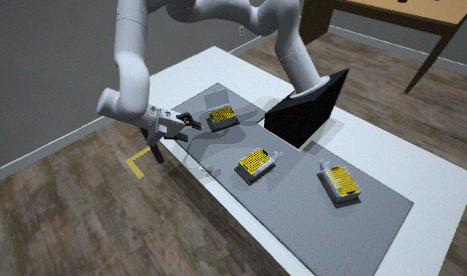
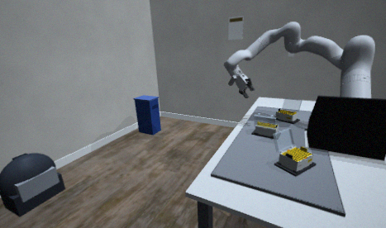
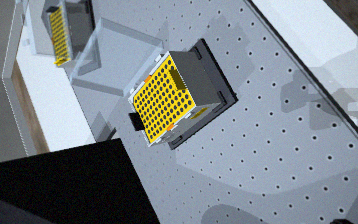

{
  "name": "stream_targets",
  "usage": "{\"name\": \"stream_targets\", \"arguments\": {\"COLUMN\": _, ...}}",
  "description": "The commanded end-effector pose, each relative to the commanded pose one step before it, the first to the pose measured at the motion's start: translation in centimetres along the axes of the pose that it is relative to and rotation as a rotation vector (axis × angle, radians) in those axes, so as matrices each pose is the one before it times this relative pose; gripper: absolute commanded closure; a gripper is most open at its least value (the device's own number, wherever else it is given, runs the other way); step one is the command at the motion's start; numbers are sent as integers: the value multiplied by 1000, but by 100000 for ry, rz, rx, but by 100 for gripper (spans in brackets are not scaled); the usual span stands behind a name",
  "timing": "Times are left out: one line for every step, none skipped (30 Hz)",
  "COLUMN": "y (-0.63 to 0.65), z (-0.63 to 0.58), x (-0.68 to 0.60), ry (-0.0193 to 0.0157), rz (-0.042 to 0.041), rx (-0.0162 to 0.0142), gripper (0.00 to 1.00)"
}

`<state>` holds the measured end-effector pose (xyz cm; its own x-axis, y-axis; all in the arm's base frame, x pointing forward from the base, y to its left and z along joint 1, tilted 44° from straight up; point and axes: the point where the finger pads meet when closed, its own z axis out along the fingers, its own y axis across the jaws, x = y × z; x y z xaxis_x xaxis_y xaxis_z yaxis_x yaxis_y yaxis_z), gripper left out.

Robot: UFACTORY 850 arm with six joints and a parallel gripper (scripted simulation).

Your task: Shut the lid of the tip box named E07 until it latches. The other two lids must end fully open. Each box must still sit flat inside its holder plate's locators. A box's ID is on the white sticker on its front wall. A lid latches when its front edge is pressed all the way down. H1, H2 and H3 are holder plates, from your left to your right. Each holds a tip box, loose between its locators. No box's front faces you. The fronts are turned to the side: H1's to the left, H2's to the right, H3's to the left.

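Three tip boxes with yellow tip racks sit on dark holder plates along the grey mat (image 1: pixel 293 200). One box (image 1: pixel 222 116) is nearest my gripper, one (image 1: pixel 255 164) is in the middle, one (image 1: pixel 340 182) is at the far end. All three clear lids stand open. My gripper (image 1: pixel 190 121) is open and empty, in the air past the table's end, beside the nearest box; it also shows in the exterior view (image 2: pixel 243 86). The wrist view shows one box (image 3: pixel 173 100) with its lid (image 3: pixel 113 65) open and another box (image 3: pixel 58 30) behind it. No sticker ID is legible.
A tall black block (image 1: pixel 305 112) stands on the white table behind the mat, by the arm's base; it fills the wrist view's lower left (image 3: pixel 56 185). A blue bin (image 2: pixel 147 114) and a dark round unit (image 2: pixel 27 182) stand on the floor.
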<state>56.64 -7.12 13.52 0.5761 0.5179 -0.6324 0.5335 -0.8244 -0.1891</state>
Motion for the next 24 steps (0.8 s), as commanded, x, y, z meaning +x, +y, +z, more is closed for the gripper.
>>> {"name": "stream_targets", "arguments": {"y": -955, "z": 154, "x": 1071, "ry": -1984, "rz": 2658, "rx": -2724, "gripper": 0}}
{"name": "stream_targets", "arguments": {"y": -344, "z": 72, "x": 356, "ry": 0, "rz": 0, "rx": 1, "gripper": 0}}
{"name": "stream_targets", "arguments": {"y": -345, "z": 74, "x": 354, "ry": 1, "rz": 0, "rx": 0, "gripper": 0}}
{"name": "stream_targets", "arguments": {"y": -171, "z": 37, "x": 176, "ry": 0, "rz": 0, "rx": 0, "gripper": 0}}
{"name": "stream_targets", "arguments": {"y": -357, "z": 90, "x": 339, "ry": -1350, "rz": 2087, "rx": -2219, "gripper": 0}}
{"name": "stream_targets", "arguments": {"y": -366, "z": 78, "x": 332, "ry": -1184, "rz": 1832, "rx": -1948, "gripper": 0}}
{"name": "stream_targets", "arguments": {"y": -373, "z": 65, "x": 327, "ry": 1, "rz": 0, "rx": 0, "gripper": 0}}
{"name": "stream_targets", "arguments": {"y": -372, "z": 65, "x": 328, "ry": 0, "rz": 0, "rx": 0, "gripper": 0}}
{"name": "stream_targets", "arguments": {"y": -372, "z": 65, "x": 328, "ry": 0, "rz": 0, "rx": 0, "gripper": 0}}
{"name": "stream_targets", "arguments": {"y": -168, "z": 29, "x": 149, "ry": 0, "rz": 0, "rx": 0, "gripper": 0}}
{"name": "stream_targets", "arguments": {"y": 1, "z": -1, "x": 1, "ry": 0, "rz": 0, "rx": 0, "gripper": 0}}
{"name": "stream_targets", "arguments": {"y": -383, "z": 80, "x": 312, "ry": -1139, "rz": 2079, "rx": -2342, "gripper": 0}}
{"name": "stream_targets", "arguments": {"y": -391, "z": 68, "x": 304, "ry": -1009, "rz": 1843, "rx": -2076, "gripper": 0}}
{"name": "stream_targets", "arguments": {"y": -397, "z": 56, "x": 299, "ry": 1, "rz": 0, "rx": 0, "gripper": 0}}
{"name": "stream_targets", "arguments": {"y": -397, "z": 56, "x": 299, "ry": 0, "rz": 0, "rx": 0, "gripper": 0}}
{"name": "stream_targets", "arguments": {"y": -397, "z": 55, "x": 299, "ry": 0, "rz": 0, "rx": 0, "gripper": 0}}
{"name": "stream_targets", "arguments": {"y": 0, "z": 0, "x": 0, "ry": 0, "rz": 0, "rx": 0, "gripper": 0}}
{"name": "stream_targets", "arguments": {"y": 0, "z": 0, "x": 0, "ry": 0, "rz": 0, "rx": 0, "gripper": 0}}
{"name": "stream_targets", "arguments": {"y": -405, "z": 68, "x": 287, "ry": -919, "rz": 2071, "rx": -2443, "gripper": 0}}
{"name": "stream_targets", "arguments": {"y": -414, "z": 58, "x": 276, "ry": -822, "rz": 1854, "rx": -2187, "gripper": 0}}
{"name": "stream_targets", "arguments": {"y": -419, "z": 46, "x": 269, "ry": 1, "rz": 0, "rx": 0, "gripper": 0}}
{"name": "stream_targets", "arguments": {"y": -419, "z": 45, "x": 269, "ry": 1, "rz": 0, "rx": 0, "gripper": 0}}
{"name": "stream_targets", "arguments": {"y": -419, "z": 45, "x": 270, "ry": 0, "rz": 0, "rx": 0, "gripper": 0}}
{"name": "stream_targets", "arguments": {"y": -321, "z": 34, "x": 207, "ry": 0, "rz": 0, "rx": 0, "gripper": 0}}
